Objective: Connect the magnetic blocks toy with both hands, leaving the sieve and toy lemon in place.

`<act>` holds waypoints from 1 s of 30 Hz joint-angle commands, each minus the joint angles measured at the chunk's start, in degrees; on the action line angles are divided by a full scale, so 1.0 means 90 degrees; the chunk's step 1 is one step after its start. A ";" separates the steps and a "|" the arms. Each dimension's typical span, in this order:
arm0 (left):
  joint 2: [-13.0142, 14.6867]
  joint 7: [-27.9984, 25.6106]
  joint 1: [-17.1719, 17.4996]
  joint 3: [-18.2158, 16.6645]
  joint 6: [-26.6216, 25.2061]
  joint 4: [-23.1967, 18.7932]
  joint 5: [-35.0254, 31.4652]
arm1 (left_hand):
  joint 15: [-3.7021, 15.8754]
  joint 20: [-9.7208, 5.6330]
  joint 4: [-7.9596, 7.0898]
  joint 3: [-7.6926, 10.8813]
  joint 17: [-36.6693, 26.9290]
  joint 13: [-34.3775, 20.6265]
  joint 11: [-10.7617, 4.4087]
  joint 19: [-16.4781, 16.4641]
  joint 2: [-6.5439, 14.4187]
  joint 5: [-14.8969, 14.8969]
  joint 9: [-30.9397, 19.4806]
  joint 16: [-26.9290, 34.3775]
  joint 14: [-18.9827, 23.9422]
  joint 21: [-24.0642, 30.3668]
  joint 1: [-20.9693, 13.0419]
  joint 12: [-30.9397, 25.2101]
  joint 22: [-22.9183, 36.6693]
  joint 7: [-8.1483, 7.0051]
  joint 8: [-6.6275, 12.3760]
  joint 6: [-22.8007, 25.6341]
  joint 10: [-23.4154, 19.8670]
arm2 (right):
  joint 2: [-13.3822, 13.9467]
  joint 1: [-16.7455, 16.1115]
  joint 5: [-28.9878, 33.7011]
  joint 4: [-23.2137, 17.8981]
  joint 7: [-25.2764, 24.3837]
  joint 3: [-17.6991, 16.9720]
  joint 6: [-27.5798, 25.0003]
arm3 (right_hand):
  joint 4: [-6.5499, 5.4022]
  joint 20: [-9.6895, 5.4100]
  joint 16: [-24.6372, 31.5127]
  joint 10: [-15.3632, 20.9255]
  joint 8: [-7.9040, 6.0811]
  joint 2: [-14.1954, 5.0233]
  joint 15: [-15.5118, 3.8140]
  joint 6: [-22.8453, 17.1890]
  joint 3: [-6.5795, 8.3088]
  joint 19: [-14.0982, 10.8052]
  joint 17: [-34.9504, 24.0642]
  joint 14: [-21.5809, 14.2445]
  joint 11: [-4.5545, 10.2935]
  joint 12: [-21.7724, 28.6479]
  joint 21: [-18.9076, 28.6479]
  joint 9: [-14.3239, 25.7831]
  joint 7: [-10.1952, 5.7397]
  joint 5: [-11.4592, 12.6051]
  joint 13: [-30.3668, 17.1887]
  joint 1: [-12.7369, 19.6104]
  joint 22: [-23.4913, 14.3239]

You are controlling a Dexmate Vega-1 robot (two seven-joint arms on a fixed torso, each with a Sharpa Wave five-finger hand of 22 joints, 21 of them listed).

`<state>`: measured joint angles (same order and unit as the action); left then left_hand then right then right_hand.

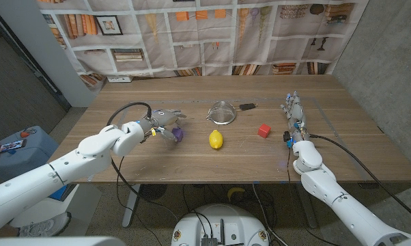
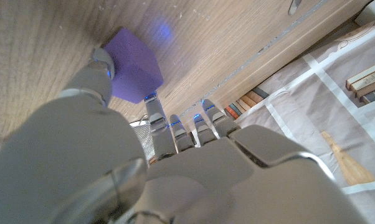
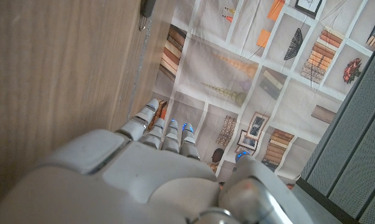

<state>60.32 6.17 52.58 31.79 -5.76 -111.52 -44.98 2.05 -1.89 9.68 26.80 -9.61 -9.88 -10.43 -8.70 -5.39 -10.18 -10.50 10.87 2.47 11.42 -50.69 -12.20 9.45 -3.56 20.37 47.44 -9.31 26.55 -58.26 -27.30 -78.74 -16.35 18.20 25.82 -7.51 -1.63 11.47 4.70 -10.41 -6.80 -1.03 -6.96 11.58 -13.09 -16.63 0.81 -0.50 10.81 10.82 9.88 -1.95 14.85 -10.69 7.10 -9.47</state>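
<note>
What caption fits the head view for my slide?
Left hand closes around the purple block; the red block waits near the right hand.

Left robot hand (image 1: pixel 163 126) touches purple block (image 1: pixel 177 134) on the desk (image 1: pixel 192 160). Lemon (image 1: pixel 216 139), red block (image 1: pixel 263 130) and sieve (image 1: pixel 222 111) lie apart. Right robot hand (image 1: pixel 294 116) stands near the desk's right side.

A purple magnetic block (image 1: pixel 177 134) sits on the counter (image 1: pixel 192 164) toward the robot's left, a plain cube (the wood beside it catching a bluish glint in the left wrist view). The red magnetic block (image 1: pixel 263 130), also a small cube, lies well apart from it toward the right, resting squarely on the wood, the two unconnected.
</note>
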 commanded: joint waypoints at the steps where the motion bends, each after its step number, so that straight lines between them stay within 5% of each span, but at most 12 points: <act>1: -0.0153 0.0056 -0.0131 0.0001 -0.0144 -0.0150 -0.0107 | 0.0337 -0.0173 -0.0008 -0.0030 -0.0011 -0.0011 -0.0003 -0.0076 0.0085 -0.0036 -0.0022 -0.0014 0.0064 0.0046 -0.0004 0.0004 0.0034 -0.0155 0.0073 0.0516 -0.0059 | 0.0239 -0.0078 -0.0042 -0.0253 0.0110 -0.0058 -0.0198 | -0.0004 -0.0013 0.0049 0.0037 -0.0034 -0.0172 0.0002 -0.0049 0.0044 -0.0036 -0.0003 -0.0039 0.0039 0.0028 0.0001 0.0016 0.0009 0.0029 0.0001 -0.0015 -0.0009; 18: -0.0381 -0.0025 -0.0077 -0.0144 -0.0563 -0.0411 -0.0021 | 0.0352 -0.0153 -0.0029 -0.0061 -0.0012 -0.0011 -0.0006 -0.0114 0.0130 -0.0043 -0.0027 -0.0021 0.0111 0.0030 0.0008 0.0021 0.0038 -0.0173 0.0041 0.0590 -0.0118 | 0.0742 -0.0266 0.0435 -0.0833 0.0020 -0.0034 -0.0566 | 0.0043 -0.0006 0.0052 0.0068 -0.0047 -0.0140 -0.0039 -0.0093 0.0091 -0.0041 0.0038 -0.0070 0.0050 0.0037 -0.0004 0.0017 -0.0050 0.0037 0.0000 0.0016 -0.0008; 30: -0.0570 -0.0086 -0.0194 -0.0096 -0.0714 -0.0394 0.0147 | 0.0349 -0.0149 -0.0040 -0.0085 -0.0012 -0.0012 -0.0003 -0.0130 0.0163 -0.0048 -0.0031 -0.0029 0.0133 0.0018 0.0020 0.0019 0.0041 -0.0176 0.0006 0.0612 -0.0195 | 0.1166 -0.0140 0.1192 -0.0722 0.0117 0.0040 -0.0352 | 0.0201 -0.0037 0.0084 0.0259 -0.0100 -0.0059 -0.0071 -0.0289 0.0179 -0.0181 0.0129 -0.0242 0.0037 0.0093 0.0027 0.0020 -0.0179 0.0030 -0.0004 0.0164 -0.0007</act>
<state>56.52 5.65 51.53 30.88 -10.46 -114.65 -44.84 1.94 -2.25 9.43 26.08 -9.62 -9.89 -10.44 -9.56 -4.80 -10.40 -10.54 10.87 3.19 11.42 -50.40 -12.20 9.76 -3.55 20.36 47.44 -10.55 33.59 -60.17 -21.21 -85.21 -16.08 18.19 21.82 -6.14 -1.94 11.69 6.46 -10.97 -6.74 -1.33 -8.60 12.95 -14.23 -15.43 -0.75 0.01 11.25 10.82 9.88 -3.61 14.85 -10.68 7.72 -9.33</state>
